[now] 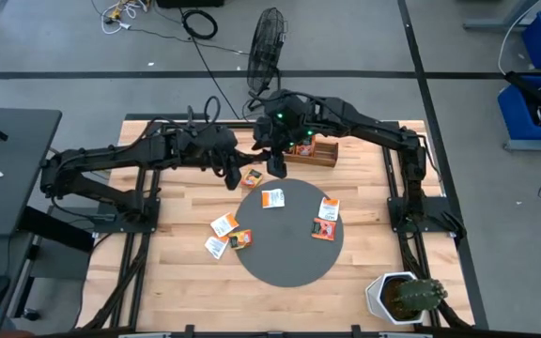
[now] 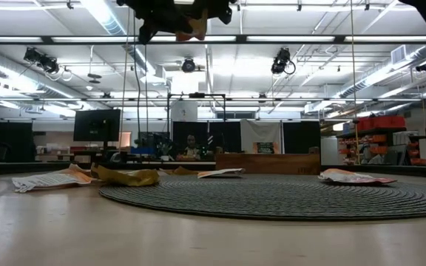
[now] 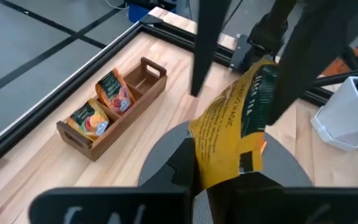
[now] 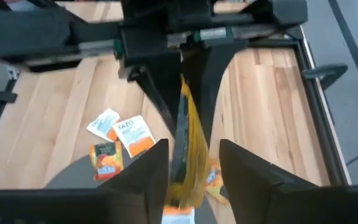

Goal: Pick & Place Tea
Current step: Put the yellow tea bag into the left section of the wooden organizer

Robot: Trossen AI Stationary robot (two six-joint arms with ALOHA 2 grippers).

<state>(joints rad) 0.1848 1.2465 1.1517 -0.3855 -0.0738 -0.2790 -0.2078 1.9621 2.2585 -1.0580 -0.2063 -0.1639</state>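
While the left hand (image 3: 229, 168) pinched a yellow tea sachet (image 3: 235, 124) by its lower edge and held it up above the round grey mat (image 1: 285, 263), the right hand (image 4: 191, 162) sat right at that same sachet, its two fingers (image 4: 145, 168) spread on either side of it without clearly clamping it. Other sachets (image 1: 272, 198) lay flat on the mat and on the wooden surface (image 1: 177, 282) beside it. Two more (image 3: 101, 106) stood in the wooden tray (image 3: 129, 118) at the far edge.
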